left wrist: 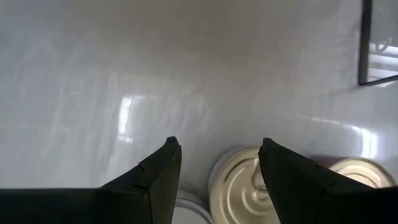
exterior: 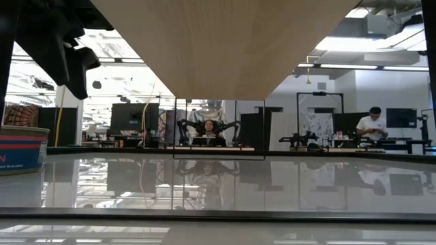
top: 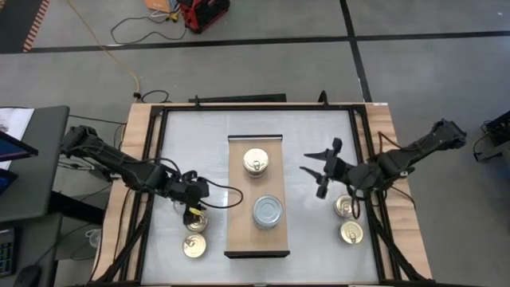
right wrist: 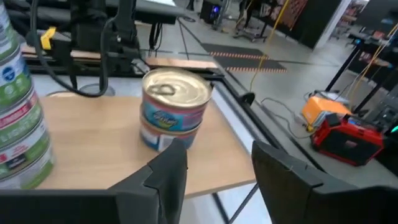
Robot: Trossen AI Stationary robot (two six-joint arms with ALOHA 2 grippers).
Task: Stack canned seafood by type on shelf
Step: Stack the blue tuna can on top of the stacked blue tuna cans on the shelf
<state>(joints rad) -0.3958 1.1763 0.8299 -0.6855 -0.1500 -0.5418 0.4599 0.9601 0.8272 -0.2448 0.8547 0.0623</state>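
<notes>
The shelf [top: 239, 195] is a light-wood board standing raised above the middle of the white table. A gold-lidded stack of canned seafood [top: 255, 162] stands on its far half and a silver-lidded stack [top: 268, 212] on its near half. My left gripper [top: 194, 209] hangs open over a gold-lidded can [left wrist: 239, 186] on the table left of the shelf, with its fingers on either side above the lid. A second can [top: 194, 245] sits nearer. My right gripper [top: 319, 171] hovers open right of the shelf, facing the gold-lidded stack [right wrist: 176, 109]; the silver-lidded stack [right wrist: 18, 118] shows beside it.
Two more gold-lidded cans [top: 347, 207] [top: 351, 232] rest on the table right of the shelf, close under my right arm. A dark frame rail [top: 151, 183] borders the table on each side. One can [exterior: 20, 150] shows at the left of the low view.
</notes>
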